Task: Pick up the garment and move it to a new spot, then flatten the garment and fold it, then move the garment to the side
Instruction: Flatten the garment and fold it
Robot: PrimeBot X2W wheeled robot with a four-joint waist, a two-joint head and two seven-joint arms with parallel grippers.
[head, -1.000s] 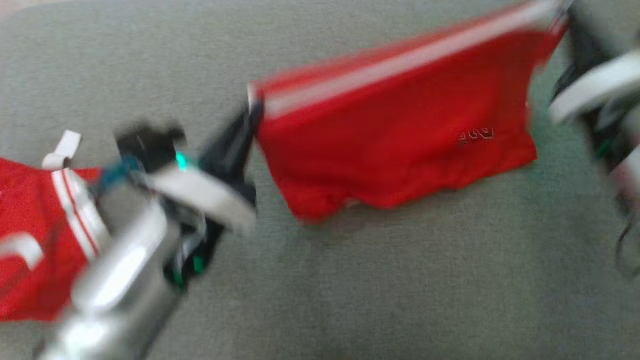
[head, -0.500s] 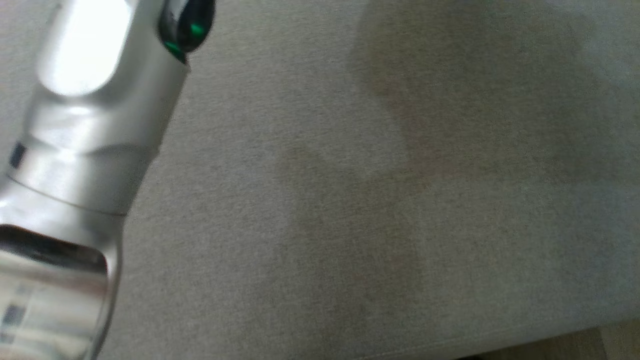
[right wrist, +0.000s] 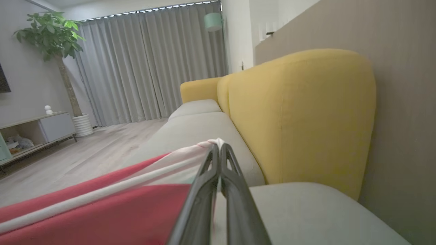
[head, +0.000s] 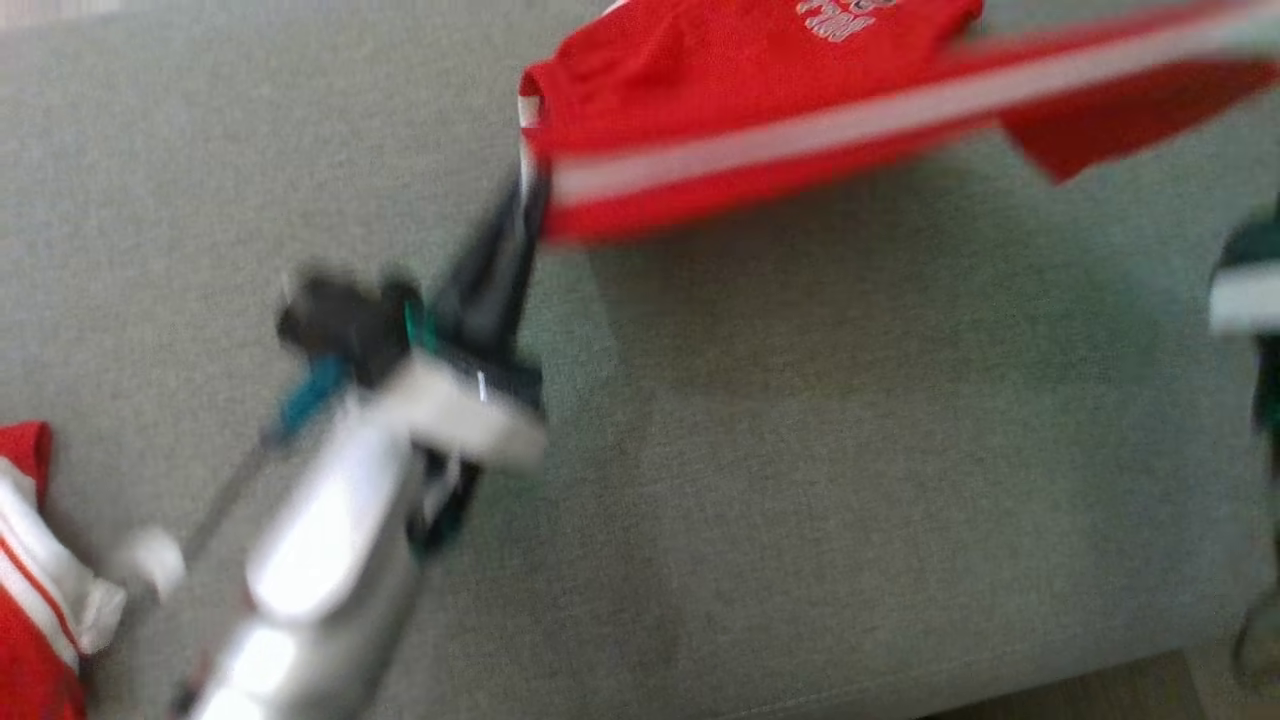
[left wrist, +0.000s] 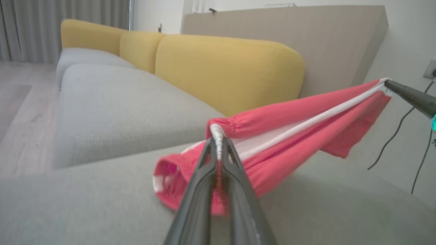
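1 red garment (head: 700, 90), print (head: 845, 18) illegible, left end effector (left wrist: 218, 142) pinching

Silver forearm (head: 320, 545), white wrist band (head: 462, 422), teal cable (head: 308, 397); long dark tapered fingers (left wrist: 197, 199).

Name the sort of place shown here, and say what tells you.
Probably a home living room: a grey-and-yellow sofa, floor-length curtains, and a potted plant by a low cabinet.

Head overhead, wrists low, sharing garment (head: 700, 90), sofa (head: 800, 450)
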